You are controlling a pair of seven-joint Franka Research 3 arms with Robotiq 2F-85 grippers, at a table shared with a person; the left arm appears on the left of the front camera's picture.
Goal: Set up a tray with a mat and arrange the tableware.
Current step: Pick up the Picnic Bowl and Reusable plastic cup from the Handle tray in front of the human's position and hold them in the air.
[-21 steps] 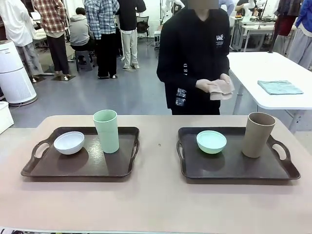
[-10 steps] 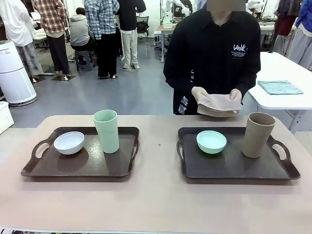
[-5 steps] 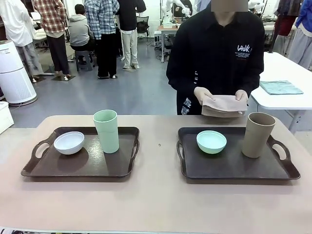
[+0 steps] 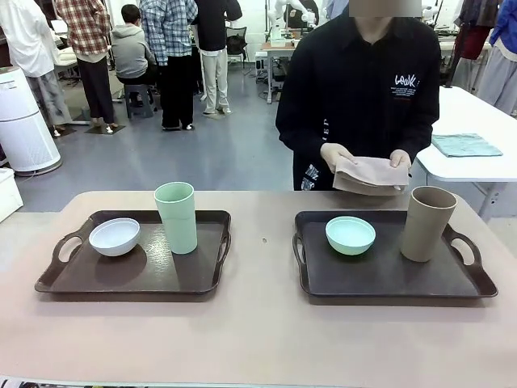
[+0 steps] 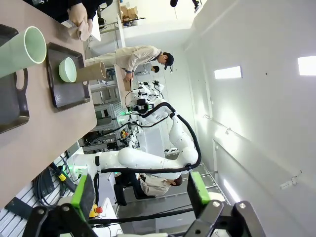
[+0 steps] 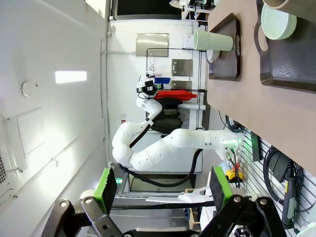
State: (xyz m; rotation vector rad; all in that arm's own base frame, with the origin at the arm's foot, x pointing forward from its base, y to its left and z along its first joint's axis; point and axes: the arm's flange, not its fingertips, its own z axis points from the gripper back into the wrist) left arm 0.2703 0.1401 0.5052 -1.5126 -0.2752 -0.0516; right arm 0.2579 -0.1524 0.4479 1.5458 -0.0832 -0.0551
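On the robot's side, the left gripper (image 5: 140,193) and the right gripper (image 6: 163,183) hang well back from the table, jaws spread wide and empty. Two dark brown plastic trays with handles sit apart on the beige tabletop (image 4: 258,331). The left tray (image 4: 121,279) carries a small white round bowl (image 4: 114,236) and, just to its right, an upright tall mint green handleless cup (image 4: 177,217). The right tray (image 4: 380,279) carries a small mint green round bowl (image 4: 350,234) and an upright tall taupe brown handleless cup (image 4: 426,223). Neither tray has a mat in it. Beyond the far edge, directly behind the right tray, a person in a black top holds a folded pinkish-tan cloth mat (image 4: 370,174) in both hands, its long side running left to right. The right arm looks the nearer for any handover.
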